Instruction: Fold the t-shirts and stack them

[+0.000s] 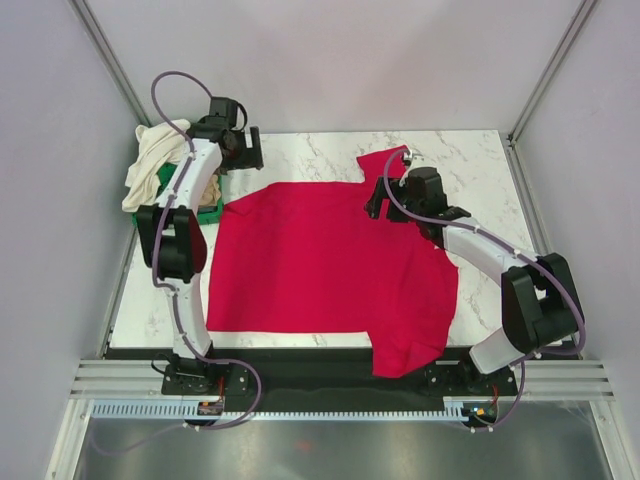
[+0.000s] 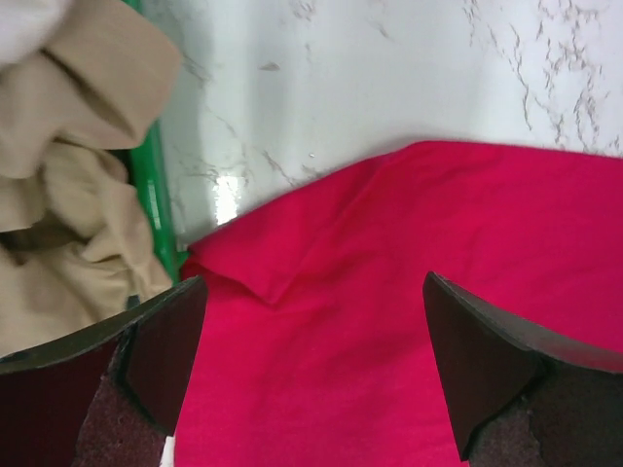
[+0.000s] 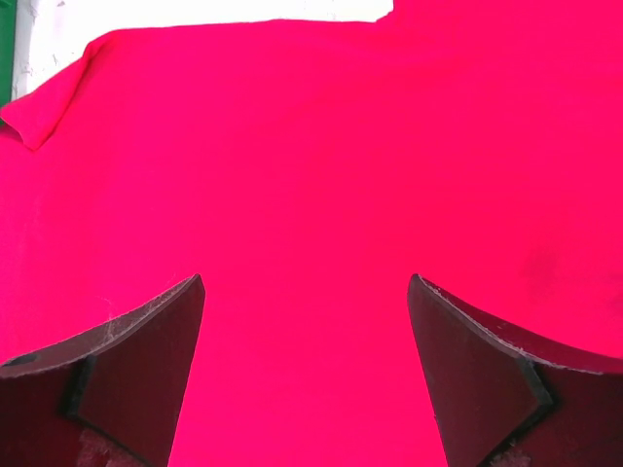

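Now on my screens, the red t-shirt (image 1: 320,265) lies flat on the counter (image 1: 470,170), its near right corner draped over the front edge. The left hand (image 2: 311,292) and right hand (image 3: 307,292) hover spread wide, empty. Bare marble lies beyond, and cream and tan t-shirts (image 1: 150,160) crowd the green tray (image 2: 154,204) at far left.

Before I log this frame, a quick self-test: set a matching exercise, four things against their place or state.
1 red shirt
2 pale shirts
3 tray
4 left gripper

A open, over red cloth
B green, left edge of the table
C spread on the table
D heaped on the tray

Pairs: 1-C, 2-D, 3-B, 4-A
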{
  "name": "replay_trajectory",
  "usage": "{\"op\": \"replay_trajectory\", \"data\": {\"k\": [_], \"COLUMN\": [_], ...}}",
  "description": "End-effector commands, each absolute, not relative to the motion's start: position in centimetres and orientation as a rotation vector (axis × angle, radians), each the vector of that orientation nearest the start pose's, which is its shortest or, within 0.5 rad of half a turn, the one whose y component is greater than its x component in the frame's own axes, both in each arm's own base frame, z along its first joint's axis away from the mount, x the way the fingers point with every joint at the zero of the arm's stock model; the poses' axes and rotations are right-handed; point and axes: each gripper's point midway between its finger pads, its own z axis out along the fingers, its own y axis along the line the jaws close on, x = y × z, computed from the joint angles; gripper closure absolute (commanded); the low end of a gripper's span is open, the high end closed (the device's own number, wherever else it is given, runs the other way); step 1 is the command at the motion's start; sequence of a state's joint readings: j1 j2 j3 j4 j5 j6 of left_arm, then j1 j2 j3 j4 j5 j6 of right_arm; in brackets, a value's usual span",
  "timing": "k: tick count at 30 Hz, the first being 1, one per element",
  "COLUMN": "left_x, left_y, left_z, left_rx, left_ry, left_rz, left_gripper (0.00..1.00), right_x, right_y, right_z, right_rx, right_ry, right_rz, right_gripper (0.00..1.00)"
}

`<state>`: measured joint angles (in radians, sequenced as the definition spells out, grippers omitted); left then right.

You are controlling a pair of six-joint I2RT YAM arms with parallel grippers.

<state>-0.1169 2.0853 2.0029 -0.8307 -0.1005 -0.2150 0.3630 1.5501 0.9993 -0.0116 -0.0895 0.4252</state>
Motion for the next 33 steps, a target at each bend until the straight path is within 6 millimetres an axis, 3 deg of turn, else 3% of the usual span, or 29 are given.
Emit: {"op": "replay_trajectory", "data": {"k": [1, 4, 8, 11, 12, 16, 20, 23, 24, 26, 28, 29, 33], "left_x": [52.6, 53.0, 52.6, 51.8, 51.6, 49.9, 48.8, 49.0, 49.2, 49.6, 49.3, 49.1, 48.7], "left_y": [-6.1, -6.5, -5.4, -3.0, -1.0, 4.0, 6.6, 5.3, 4.0, -0.6, -2.7, -4.4, -6.2], "left_z": [14.6, 12.9, 10.4, 9.1, 8.8, 8.7, 10.3, 11.5, 12.4, 13.3, 13.5, 13.6, 11.9], "left_rx": [-0.084, -0.053, -0.053, -0.117, -0.170, -0.318, -0.401, -0.357, -0.306, -0.118, -0.011, 0.052, 0.171], "left_ry": [2.494, 2.538, 2.610, 2.651, 2.654, 2.662, 2.620, 2.600, 2.580, 2.558, 2.547, 2.537, 2.556], "left_rz": [-0.109, -0.164, -0.141, -0.072, 0.010, 0.155, 0.272, 0.249, 0.253, 0.262, 0.311, 0.343, 0.414], "left_gripper": [0.01, 0.00, 0.00, 0.00, 0.00, 0.00, 0.00, 0.03, 0.04, 0.05, 0.09, 0.12, 0.34], "right_x": [39.9, 39.5, 39.2, 38.6, 38.5, 38.1, 37.8, 37.7, 37.8, 37.9, 37.9, 37.9, 37.8], "right_y": [18.6, 18.4, 18.3, 18.1, 18.1, 17.8, 17.6, 17.7, 17.7, 17.7, 17.7, 17.6, 17.0], "right_z": [15.4, 15.4, 15.5, 15.1, 15.4, 15.6, 15.7, 15.9, 16.0, 15.9, 15.9, 16.0, 15.6], "right_rx": [-0.013, -0.018, -0.023, -0.024, -0.028, -0.035, -0.043, -0.049, -0.047, -0.045, -0.048, -0.051, -0.047], "right_ry": [2.129, 2.127, 2.123, 2.145, 2.139, 2.136, 2.134, 2.131, 2.128, 2.130, 2.129, 2.127, 2.129], "right_rz": [0.547, 0.545, 0.543, 0.540, 0.542, 0.534, 0.526, 0.527, 0.529, 0.526, 0.524, 0.518, 0.479], "right_gripper": [0.07, 0.07, 0.07, 0.07, 0.07, 0.07, 0.07, 0.07, 0.07, 0.07, 0.07, 0.07, 0.07]}}
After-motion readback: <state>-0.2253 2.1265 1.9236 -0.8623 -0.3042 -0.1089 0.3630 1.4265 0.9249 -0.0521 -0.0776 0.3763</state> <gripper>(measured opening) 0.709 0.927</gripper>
